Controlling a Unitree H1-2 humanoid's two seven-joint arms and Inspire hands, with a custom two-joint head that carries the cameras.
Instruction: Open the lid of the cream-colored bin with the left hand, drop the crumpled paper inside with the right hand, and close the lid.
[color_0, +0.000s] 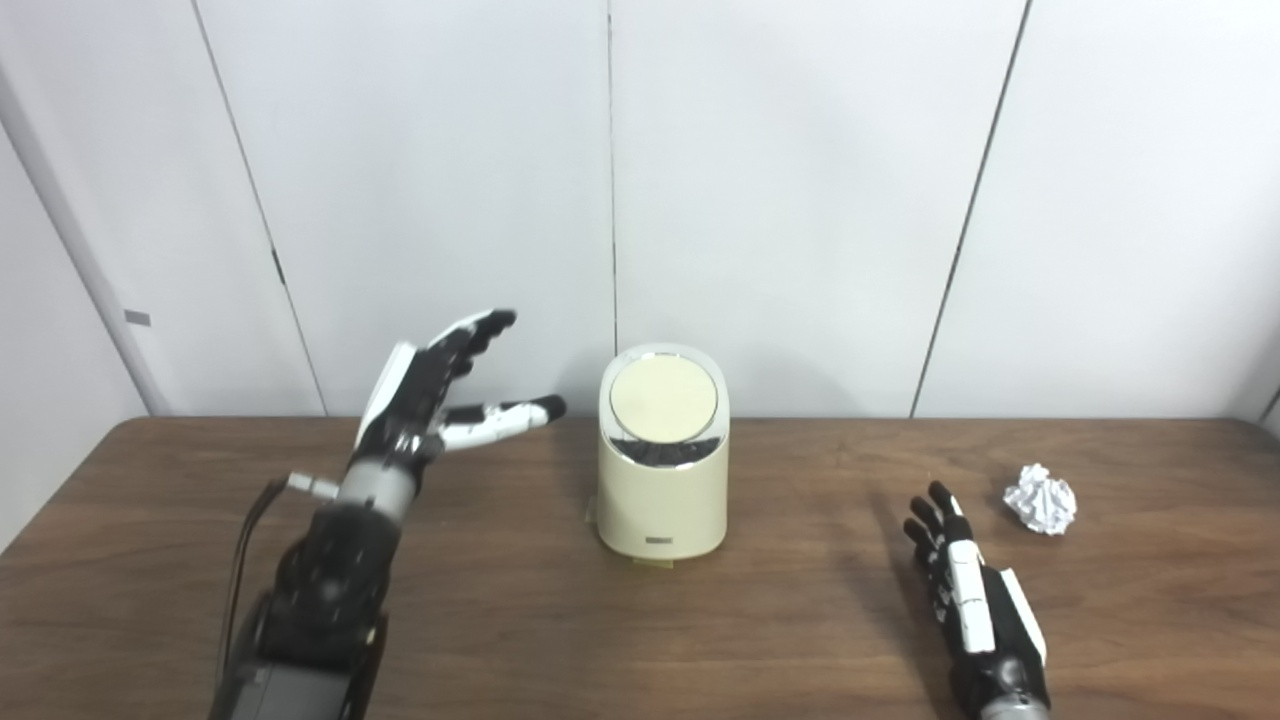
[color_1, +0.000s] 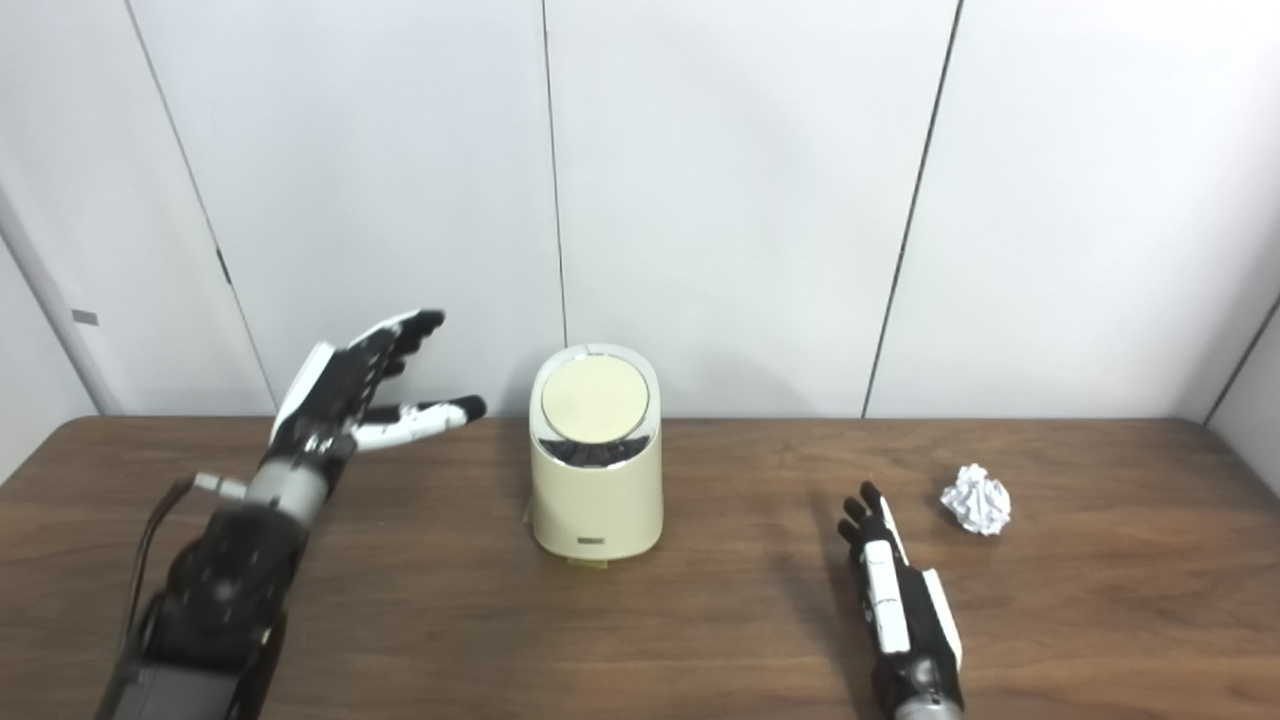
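Note:
The cream-colored bin (color_0: 662, 470) stands upright at the middle of the table, its round lid (color_0: 663, 397) shut and tilted toward me. My left hand (color_0: 432, 385) is raised above the table to the bin's left, open, fingers spread and pointing toward the bin, a short gap away from it. A crumpled ball of white paper (color_0: 1041, 499) lies on the table at the right. My right hand (color_0: 965, 580) is held low above the table near the front right, open and flat, just left of and nearer than the paper, holding nothing.
The brown wooden table (color_0: 520, 620) runs the full width, with its back edge against white wall panels (color_0: 800, 200). A black cable (color_0: 250, 530) hangs beside my left forearm.

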